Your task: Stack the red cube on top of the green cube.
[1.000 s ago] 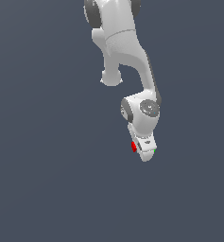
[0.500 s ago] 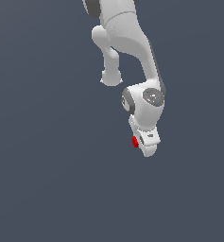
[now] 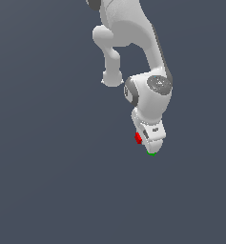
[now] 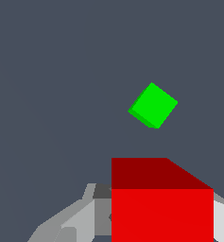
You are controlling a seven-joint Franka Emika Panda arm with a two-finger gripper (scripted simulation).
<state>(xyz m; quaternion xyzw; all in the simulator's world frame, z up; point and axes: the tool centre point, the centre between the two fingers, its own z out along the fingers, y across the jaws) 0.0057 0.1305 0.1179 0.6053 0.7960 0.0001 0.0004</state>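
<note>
Exterior view: arm reaches down over the grey worktop (image 3: 47, 181), end effector (image 3: 150, 143) pointing downward. Red cube (image 3: 138, 138) shows at its side, on the exterior view's left. Only a sliver of the green cube (image 3: 151, 153) peeks out under the tip, so alignment can't be read from here.

Wrist view: end effector (image 4: 161, 222) clamped on red cube (image 4: 161, 201), which fills the near field. Green cube (image 4: 152, 105) sits alone on the worktop (image 4: 47, 94), rotated against the red cube's edges and apart from it.

Risk: releasing with that yaw mismatch or an off-centre drop, red cube could land on an edge, tip off or shove green aside. Nothing else around; path looks unobstructed.
</note>
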